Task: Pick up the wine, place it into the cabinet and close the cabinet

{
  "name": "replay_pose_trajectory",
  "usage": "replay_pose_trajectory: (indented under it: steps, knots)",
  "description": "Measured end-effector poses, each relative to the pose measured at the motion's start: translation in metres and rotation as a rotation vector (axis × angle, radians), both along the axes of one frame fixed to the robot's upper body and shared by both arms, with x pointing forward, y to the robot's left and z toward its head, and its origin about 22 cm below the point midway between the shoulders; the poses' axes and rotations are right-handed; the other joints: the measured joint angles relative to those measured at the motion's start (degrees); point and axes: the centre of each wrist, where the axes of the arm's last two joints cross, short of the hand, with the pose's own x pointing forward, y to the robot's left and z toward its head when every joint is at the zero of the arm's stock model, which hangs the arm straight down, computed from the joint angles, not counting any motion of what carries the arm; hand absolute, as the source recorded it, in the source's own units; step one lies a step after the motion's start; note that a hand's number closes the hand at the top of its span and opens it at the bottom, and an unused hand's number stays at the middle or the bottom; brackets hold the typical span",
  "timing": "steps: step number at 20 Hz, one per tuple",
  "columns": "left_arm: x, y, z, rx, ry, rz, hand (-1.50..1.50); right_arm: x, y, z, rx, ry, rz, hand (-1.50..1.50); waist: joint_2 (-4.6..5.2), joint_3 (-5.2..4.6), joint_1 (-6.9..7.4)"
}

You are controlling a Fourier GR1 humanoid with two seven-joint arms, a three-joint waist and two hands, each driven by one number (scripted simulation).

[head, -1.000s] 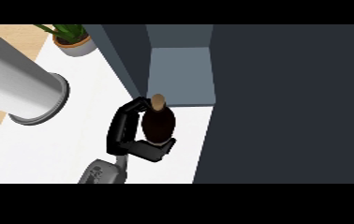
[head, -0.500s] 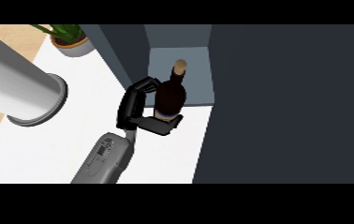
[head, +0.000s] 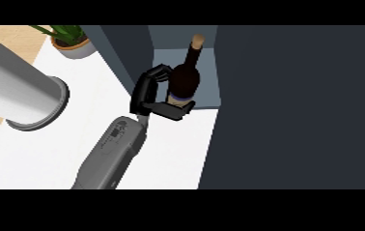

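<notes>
Now the left hand (head: pixel 153 97) is curled around the wine (head: pixel 183 78), held at the open cabinet (head: pixel 182 41) mouth above the desk (head: pixel 85 143). Best bet: push deeper, keep bottle upright, clear the dark door (head: pixel 285 104) edge, then release.

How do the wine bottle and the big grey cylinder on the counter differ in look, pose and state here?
The wine bottle is dark, slim and cork-topped; the grey cylinder is pale, much wider and plain. The bottle is held, the hand curled round it at the cabinet opening; the cylinder stands untouched on the counter, far from the hand. Both are round in section.
</notes>
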Motion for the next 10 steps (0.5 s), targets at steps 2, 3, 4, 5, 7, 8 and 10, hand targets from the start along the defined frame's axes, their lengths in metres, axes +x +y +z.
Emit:
replay_pose_trajectory:
  steps: [2, 3, 4, 5, 7, 8, 10]
  knots:
    - [0.005, -0.006, 0.001, -0.004, 0.01, 0.004, 1.5, -0.002, -0.001, -0.002, -0.006, -0.001, 0.005, -1.5, 0.04, 0.01, -0.56]
    - [0.008, -0.007, 0.001, -0.008, 0.015, 0.003, 1.5, -0.002, -0.002, -0.003, -0.004, -0.007, 0.001, -1.5, 0.04, 0.01, -0.62]
    - [0.009, -0.01, 0.002, -0.014, 0.019, 0.005, 1.5, -0.003, -0.002, -0.003, -0.006, -0.006, 0.002, -1.5, 0.04, 0.01, -0.69]
    - [0.014, -0.012, 0.004, -0.016, 0.02, 0.007, 1.5, -0.003, -0.003, -0.004, -0.009, -0.011, 0.004, -1.5, 0.09, 0.01, -0.91]
    - [0.02, -0.015, 0.007, -0.021, 0.025, 0.008, 1.5, -0.004, -0.001, -0.005, 0.004, -0.01, 0.009, -1.5, 0.12, 0.0, -1.01]
    - [0.024, -0.016, 0.009, -0.021, 0.027, 0.013, 1.5, -0.004, -0.002, -0.005, 0.0, -0.014, 0.009, -1.5, 0.15, 0.0, -1.12]
    - [0.026, -0.018, 0.005, -0.015, 0.036, 0.023, 1.5, -0.005, -0.001, -0.006, 0.005, -0.022, 0.019, -1.5, 0.24, 0.01, -1.28]
